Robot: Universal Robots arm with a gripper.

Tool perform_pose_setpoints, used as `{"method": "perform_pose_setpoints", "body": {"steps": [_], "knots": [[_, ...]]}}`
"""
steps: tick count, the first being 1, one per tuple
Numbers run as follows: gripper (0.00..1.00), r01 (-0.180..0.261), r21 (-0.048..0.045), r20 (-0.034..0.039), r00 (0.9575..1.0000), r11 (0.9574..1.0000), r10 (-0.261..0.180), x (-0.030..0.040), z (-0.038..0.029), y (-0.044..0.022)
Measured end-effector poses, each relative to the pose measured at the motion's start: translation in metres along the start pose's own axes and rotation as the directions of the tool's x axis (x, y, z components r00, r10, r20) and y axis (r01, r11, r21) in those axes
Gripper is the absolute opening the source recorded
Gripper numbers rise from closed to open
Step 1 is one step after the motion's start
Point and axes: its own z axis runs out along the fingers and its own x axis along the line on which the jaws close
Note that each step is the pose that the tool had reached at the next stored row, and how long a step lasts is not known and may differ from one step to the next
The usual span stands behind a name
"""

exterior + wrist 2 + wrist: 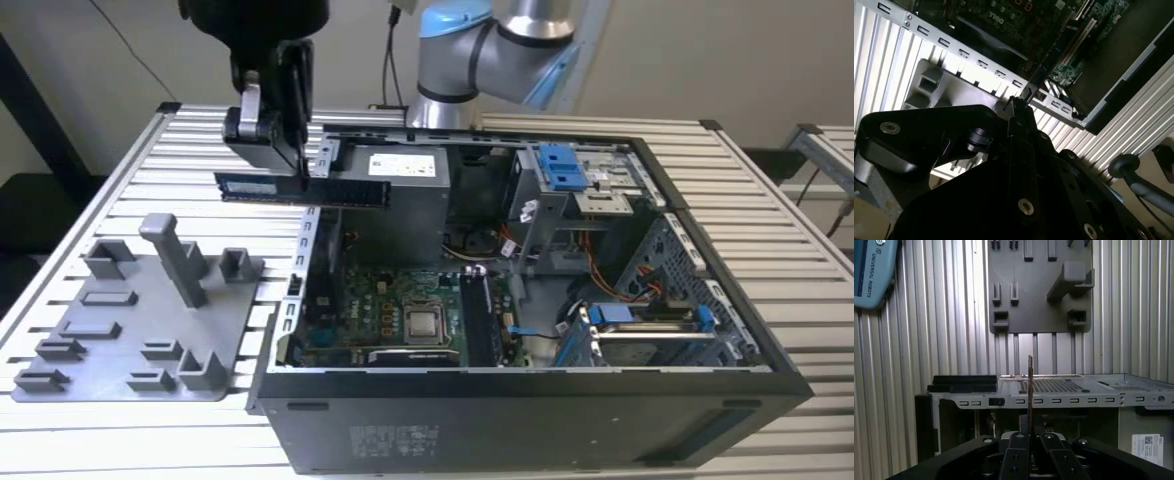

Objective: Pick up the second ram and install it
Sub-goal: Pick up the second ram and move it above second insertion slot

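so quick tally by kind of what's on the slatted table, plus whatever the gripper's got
second ram, held off the table in the gripper: 1
grey fixture tray: 1
open computer case: 1
green motherboard, inside the case: 1
total: 4

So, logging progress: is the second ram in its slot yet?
Out: the gripper holds the second ram in the air over the computer case.
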Motion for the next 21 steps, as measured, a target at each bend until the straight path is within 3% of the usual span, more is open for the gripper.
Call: {"method": "perform_pose_setpoints", "body": {"steps": [21], "knots": [[0.14,0.0,-0.002,-0.0001,1.0,1.0,0.0,-0.0034,-0.0009,-0.0672]]}}
